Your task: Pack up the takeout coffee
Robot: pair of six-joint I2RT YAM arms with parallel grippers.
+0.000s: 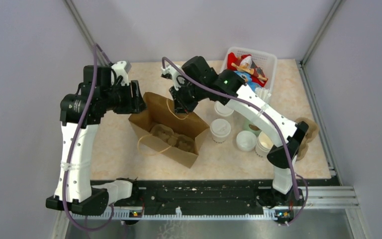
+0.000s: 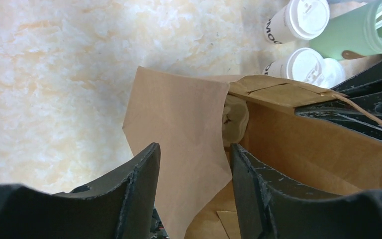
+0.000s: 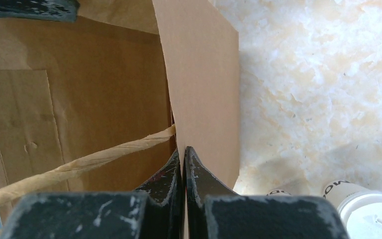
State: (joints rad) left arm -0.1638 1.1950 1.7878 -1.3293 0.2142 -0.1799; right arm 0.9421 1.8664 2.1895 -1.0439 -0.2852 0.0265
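at r wrist, fingers (image 3: 200, 181) pinch bag (image 3: 199, 74) edge; overhead hides grip

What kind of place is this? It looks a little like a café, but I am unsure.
Probably a robot test bench staged as a takeout counter, not a café: plain walls on a metal frame, two robot arms bolted to a rail, and a paper bag with lidded cups beside it.

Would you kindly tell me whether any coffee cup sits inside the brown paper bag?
No, the paper bag holds only an empty cardboard cup tray, and the nearest lidded cup stands outside it.
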